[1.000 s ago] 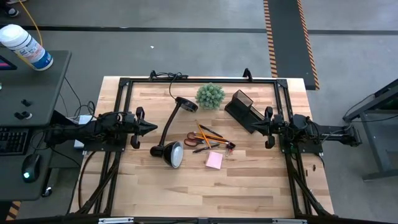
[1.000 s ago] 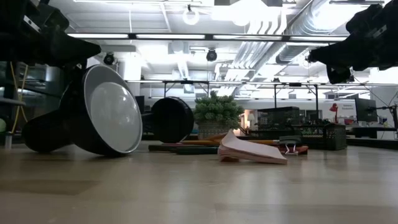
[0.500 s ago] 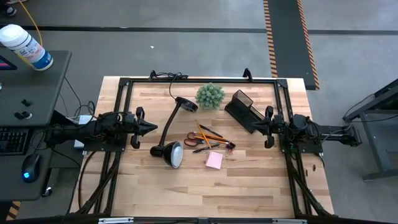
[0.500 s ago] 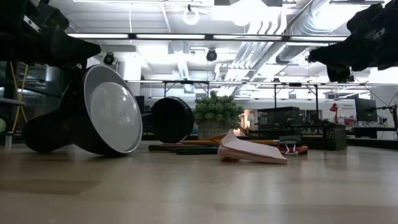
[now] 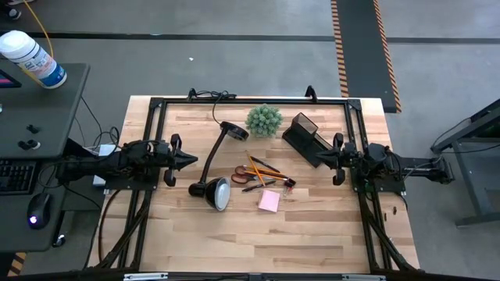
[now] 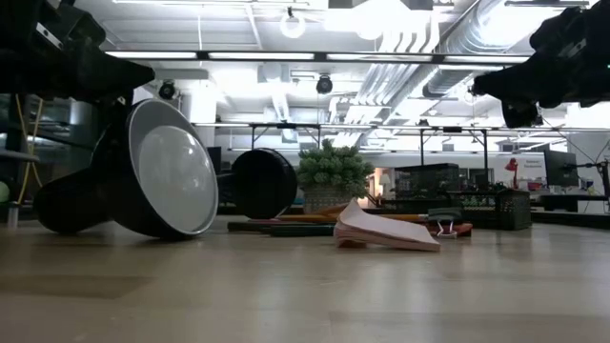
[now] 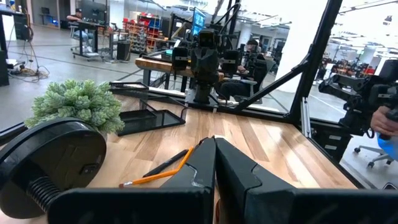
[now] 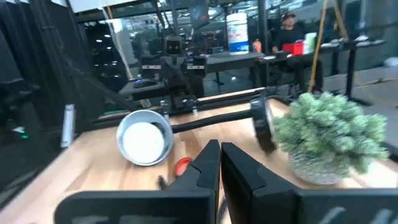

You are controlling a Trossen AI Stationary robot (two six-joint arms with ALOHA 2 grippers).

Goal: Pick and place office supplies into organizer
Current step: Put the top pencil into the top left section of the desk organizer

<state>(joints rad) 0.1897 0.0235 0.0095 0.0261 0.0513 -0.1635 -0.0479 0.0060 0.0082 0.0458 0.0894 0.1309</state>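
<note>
The office supplies lie mid-table. The red-handled scissors [image 5: 242, 173], the orange and dark pencils [image 5: 262, 166], the black binder clip [image 5: 289, 184] and the pink sticky-note pad [image 5: 269, 201] all lie close together. The dark organizer [image 5: 306, 137] stands toward the far right. My left gripper [image 5: 192, 160] hovers shut above the table's left side, pointing at the supplies. My right gripper [image 5: 319, 158] hovers shut by the organizer's near end. In the left wrist view an orange pencil lies left of the shut fingers [image 7: 215, 149]. The right wrist view shows the scissors' red handle [image 8: 181, 166] past the shut fingers [image 8: 219, 152].
A black gooseneck lamp lies tipped over, its head [image 5: 216, 192] left of the supplies and its round base [image 5: 234, 131] farther back. A round green plant [image 5: 264, 119] stands at the far edge beside the organizer. Bare wood spreads along the near edge [image 5: 258, 242].
</note>
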